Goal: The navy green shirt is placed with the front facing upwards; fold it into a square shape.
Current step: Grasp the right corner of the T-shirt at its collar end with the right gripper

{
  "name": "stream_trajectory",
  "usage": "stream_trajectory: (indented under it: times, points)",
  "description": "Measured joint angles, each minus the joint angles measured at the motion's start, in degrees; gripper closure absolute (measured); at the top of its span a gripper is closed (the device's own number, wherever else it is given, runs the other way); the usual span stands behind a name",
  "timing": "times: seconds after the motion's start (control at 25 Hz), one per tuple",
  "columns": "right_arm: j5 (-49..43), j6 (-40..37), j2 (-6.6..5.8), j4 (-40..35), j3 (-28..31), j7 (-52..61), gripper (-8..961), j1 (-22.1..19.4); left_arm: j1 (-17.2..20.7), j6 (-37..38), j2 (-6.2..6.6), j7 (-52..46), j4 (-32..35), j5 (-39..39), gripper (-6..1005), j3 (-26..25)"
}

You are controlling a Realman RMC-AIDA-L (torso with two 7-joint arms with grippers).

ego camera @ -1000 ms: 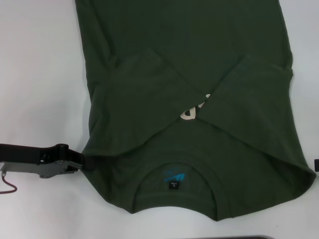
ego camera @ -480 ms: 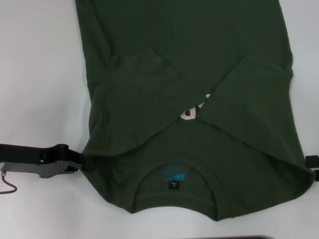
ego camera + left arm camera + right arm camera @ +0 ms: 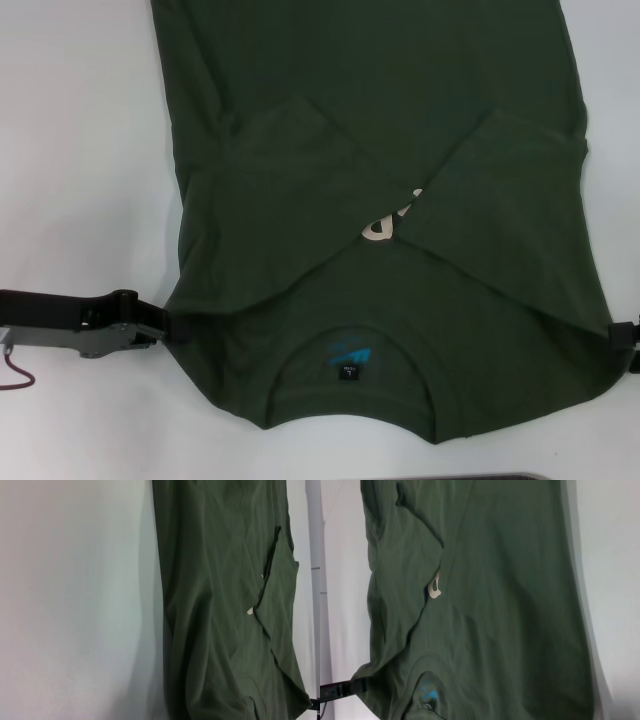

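The shirt (image 3: pixel 400 200) is lying on the white desk (image 3: pixel 80 150), sleeves folded in. The left claw (image 3: pixel 165 328) is sitting at one shoulder, the right claw (image 3: pixel 625 335) at the other; only the left grips the shirt. Next likely needs lifting both shoulders hemward. Lettering is mostly hidden; the tag (image 3: pixel 349 371) is unreadable.

The navy green shirt (image 3: pixel 400 290) lies flat, both sleeves folded inward, cream lettering mostly hidden, collar apparently nearest the robot.

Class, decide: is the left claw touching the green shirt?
Touching. The head view shows the left claw meeting the navy green shirt at its shoulder edge, no gap.
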Motion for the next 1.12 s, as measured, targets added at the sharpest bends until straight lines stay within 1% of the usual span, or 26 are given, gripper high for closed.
stream_trajectory:
  times: [0.32, 0.64, 1.12]
  points:
    - [0.0, 0.5, 0.56, 0.2, -0.3, 0.0, 191, 0.6, 0.2, 0.0, -0.04, 0.0, 0.0, 0.0, 969, 0.0]
    - [0.0, 0.9, 0.81, 0.2, -0.5, 0.0, 204, 0.8, 0.2, 0.0, -0.04, 0.0, 0.0, 0.0, 970, 0.0]
    - [0.1, 1.3, 1.51, 0.4, 0.0, 0.1, 223, 1.1, 0.0, 0.0, -0.04, 0.0, 0.0, 0.0, 970, 0.0]
